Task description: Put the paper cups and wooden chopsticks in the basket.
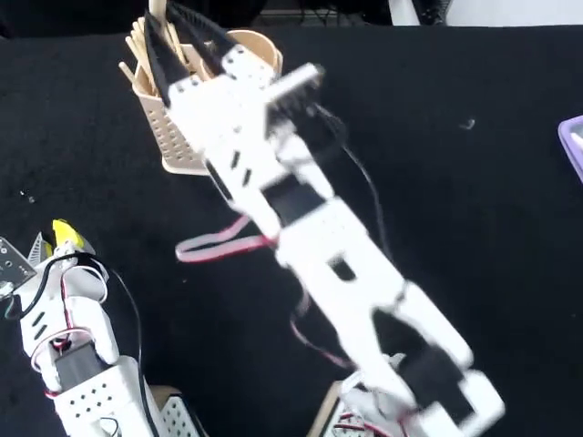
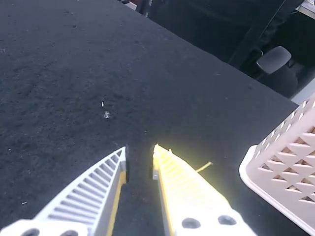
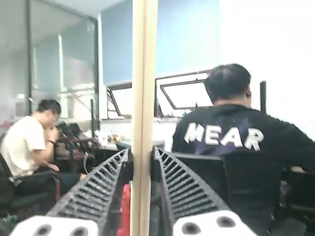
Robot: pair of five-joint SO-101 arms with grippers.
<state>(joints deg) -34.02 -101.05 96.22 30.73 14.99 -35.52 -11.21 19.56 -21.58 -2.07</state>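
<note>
A beige perforated basket stands at the table's far left and holds several wooden chopsticks. My right gripper hangs over the basket, shut on one upright wooden chopstick. In the right wrist view that chopstick runs straight up between the black fingers of the gripper. My left gripper rests low at the near left of the table. Its white and yellow fingers stand a narrow gap apart with nothing between them, and the basket's corner is beside it.
The right arm stretches diagonally across the middle of the black table, with a loose pink cable trailing beneath it. A purple object pokes in at the right edge.
</note>
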